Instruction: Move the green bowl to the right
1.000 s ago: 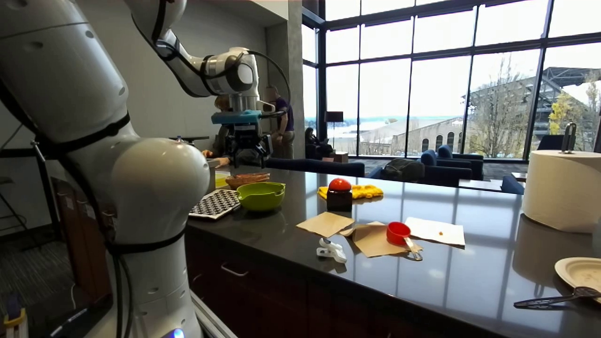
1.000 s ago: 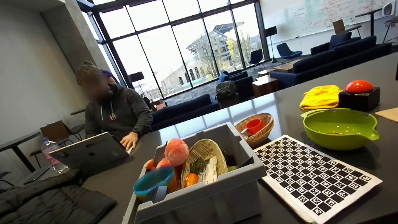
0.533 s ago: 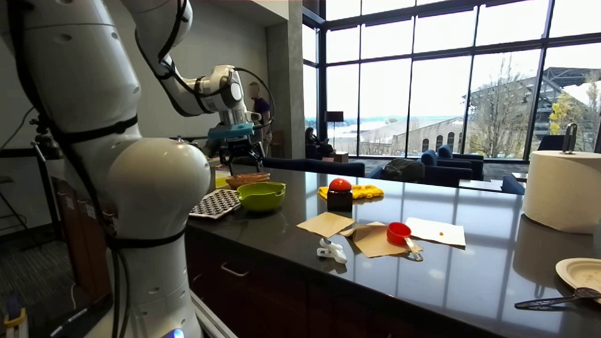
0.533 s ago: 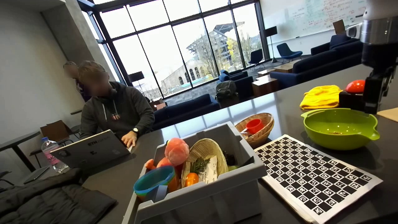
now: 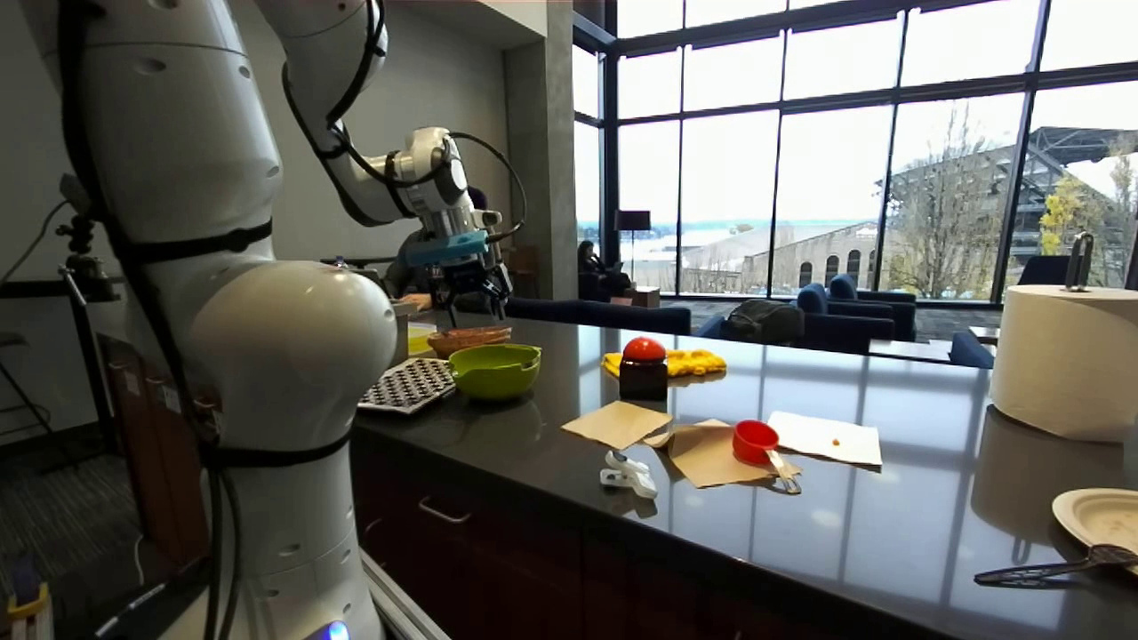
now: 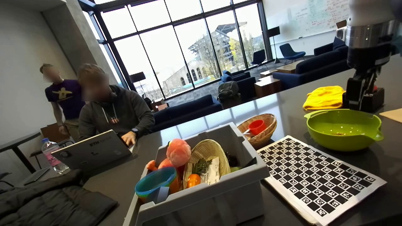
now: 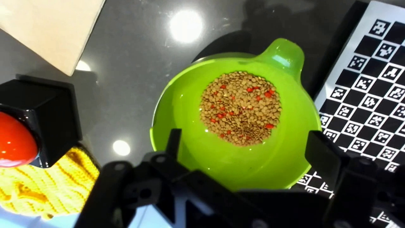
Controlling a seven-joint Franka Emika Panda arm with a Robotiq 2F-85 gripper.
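The green bowl [image 5: 493, 380] stands upright on the dark counter in an exterior view. It is also at the right in an exterior view [image 6: 344, 139]. In the wrist view the bowl [image 7: 240, 164] has brown lentils [image 7: 240, 107] with red bits in its bottom. My gripper [image 7: 245, 134] is open in the wrist view, its two fingers wide apart over the bowl's lower half, with nothing held between them. In both exterior views the gripper [image 5: 477, 313] hangs tilted above and behind the bowl [image 6: 361, 102], apparently not touching it.
A black box with a red dome [image 5: 643, 378] and a yellow cloth [image 5: 698, 362] lie right of the bowl. A checkered board [image 6: 317, 179], a wicker basket [image 6: 267, 135] and a grey bin [image 6: 201, 201] stand beside it. Brown paper [image 5: 616, 425] and a white clip [image 5: 629, 476] lie in front.
My gripper has come down toward the bowl, then shifted and tilted slightly. It has entered an exterior view from the right edge. The bowl has not moved. A person in the background has moved.
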